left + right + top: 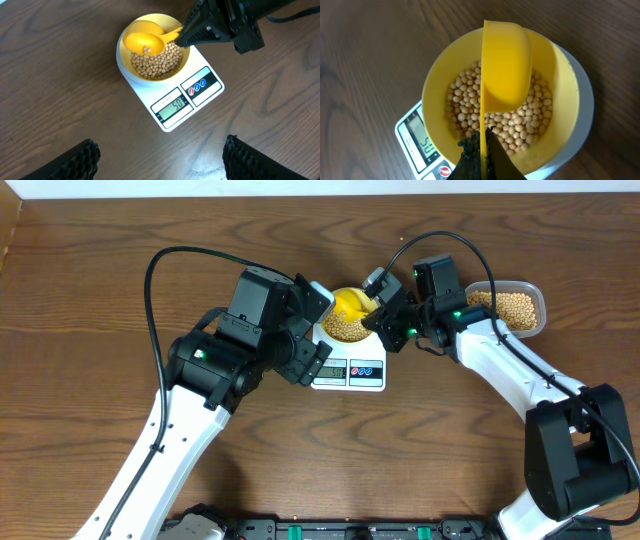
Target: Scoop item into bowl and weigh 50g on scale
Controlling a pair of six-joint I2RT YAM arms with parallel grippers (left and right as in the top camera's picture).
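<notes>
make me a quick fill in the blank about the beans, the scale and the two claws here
1. The bowl of beans stands on the ____.
2. The right claw is shut on the handle of the yellow ____.
3. The left claw is ____ and holds nothing.
4. More beans lie in a clear plastic ____ away from the bowl.
Missing words: scale; scoop; open; tub.

Beans (157,65): small, round, tan, a loose layer covering the bowl's floor. Bowl (121,57): round, shallow, yellow inside with a pale outer wall, standing upright on one end of the scale. Scale (202,64): white rounded rectangle lying flat on the wooden table (60,75), grey display reading 50, three coloured buttons beside it.
</notes>
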